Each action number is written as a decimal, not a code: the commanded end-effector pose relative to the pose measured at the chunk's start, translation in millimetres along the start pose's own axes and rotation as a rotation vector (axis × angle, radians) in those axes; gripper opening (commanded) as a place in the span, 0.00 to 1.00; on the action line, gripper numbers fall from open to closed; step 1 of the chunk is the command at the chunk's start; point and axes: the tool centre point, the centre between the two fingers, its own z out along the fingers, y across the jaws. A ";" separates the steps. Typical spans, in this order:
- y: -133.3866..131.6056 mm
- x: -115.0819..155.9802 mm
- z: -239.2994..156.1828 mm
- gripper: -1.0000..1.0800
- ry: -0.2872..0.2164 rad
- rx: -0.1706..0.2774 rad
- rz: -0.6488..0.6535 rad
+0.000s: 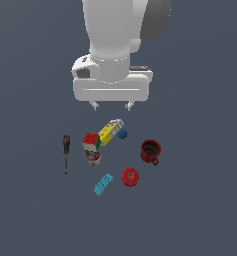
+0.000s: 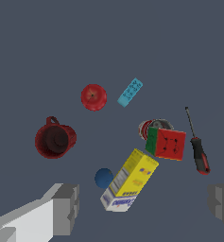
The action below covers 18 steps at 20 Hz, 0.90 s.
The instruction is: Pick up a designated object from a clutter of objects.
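The glossy red apple-like ball [image 1: 130,176] lies on the grey floor at the near side of the clutter, between the cyan block [image 1: 103,184] and the dark red mug [image 1: 150,151]. It also shows in the wrist view [image 2: 93,97], apart from everything else. My gripper [image 1: 111,106] hangs high above the far side of the clutter, over the yellow box [image 1: 110,132]. Its jaws stand wide open and empty; both fingers [image 2: 66,208] show in the wrist view, with the gripper [image 2: 144,205] over the yellow box [image 2: 131,185].
A screwdriver [image 1: 66,151] lies at the exterior view's left. A multicoloured cube [image 1: 91,141] rests on a can [image 1: 93,157]. A small blue ball [image 1: 122,133] sits beside the yellow box. The mug [image 2: 55,139] stands with its handle toward the apple's side.
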 end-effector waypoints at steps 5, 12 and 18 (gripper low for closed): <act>-0.5 -0.9 -2.9 0.96 0.000 -0.009 0.000; -0.2 -4.9 -10.8 0.96 0.002 -0.025 -0.001; -2.7 2.0 -3.3 0.96 0.001 -0.023 0.006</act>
